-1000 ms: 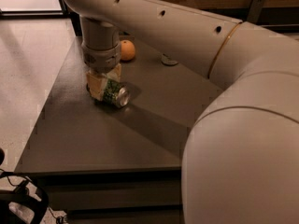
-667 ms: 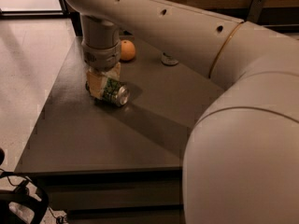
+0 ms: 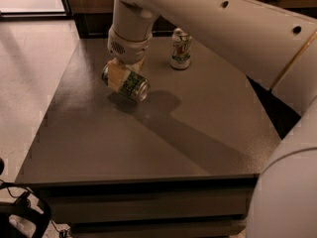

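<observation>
A green-and-white drink can (image 3: 132, 86) hangs tilted on its side just above the dark table (image 3: 163, 143), and its shadow falls on the top below it. My gripper (image 3: 120, 76) reaches down from the white wrist (image 3: 129, 36) and is shut on the can's left end. A second can (image 3: 181, 48), white with green and red print, stands upright behind and to the right, apart from the gripper.
My large white arm (image 3: 237, 29) crosses the upper right and hides the table's right side. A wooden cabinet front (image 3: 89, 4) runs behind the table. Pale floor (image 3: 29, 73) lies to the left, and black cables (image 3: 20, 214) sit at the bottom left.
The green can, which lay on the table under the gripper, is now lifted off it. The wrist now covers the orange fruit, and the upright can behind shows in full.
</observation>
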Controlling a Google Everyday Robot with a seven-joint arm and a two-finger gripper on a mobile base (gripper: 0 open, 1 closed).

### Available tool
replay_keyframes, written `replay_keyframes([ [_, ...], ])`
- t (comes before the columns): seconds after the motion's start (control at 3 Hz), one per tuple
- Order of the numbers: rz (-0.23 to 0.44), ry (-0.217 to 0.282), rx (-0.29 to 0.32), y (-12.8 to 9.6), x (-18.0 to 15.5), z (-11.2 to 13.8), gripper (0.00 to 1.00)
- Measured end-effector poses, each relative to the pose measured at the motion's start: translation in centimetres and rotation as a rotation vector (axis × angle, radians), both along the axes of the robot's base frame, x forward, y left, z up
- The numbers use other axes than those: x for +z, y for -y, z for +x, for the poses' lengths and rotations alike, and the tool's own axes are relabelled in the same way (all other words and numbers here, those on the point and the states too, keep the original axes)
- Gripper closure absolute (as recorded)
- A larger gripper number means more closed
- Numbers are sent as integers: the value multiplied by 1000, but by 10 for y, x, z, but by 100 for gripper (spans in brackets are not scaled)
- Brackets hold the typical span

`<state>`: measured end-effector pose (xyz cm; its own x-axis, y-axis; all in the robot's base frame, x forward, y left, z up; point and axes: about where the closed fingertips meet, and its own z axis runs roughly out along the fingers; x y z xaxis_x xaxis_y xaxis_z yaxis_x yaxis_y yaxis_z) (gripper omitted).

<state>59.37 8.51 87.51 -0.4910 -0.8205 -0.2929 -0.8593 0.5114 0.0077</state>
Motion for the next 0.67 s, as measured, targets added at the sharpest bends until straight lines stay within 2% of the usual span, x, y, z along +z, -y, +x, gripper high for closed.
replay_keyframes([
  [0.67,222,113,43,25,30,12,100],
])
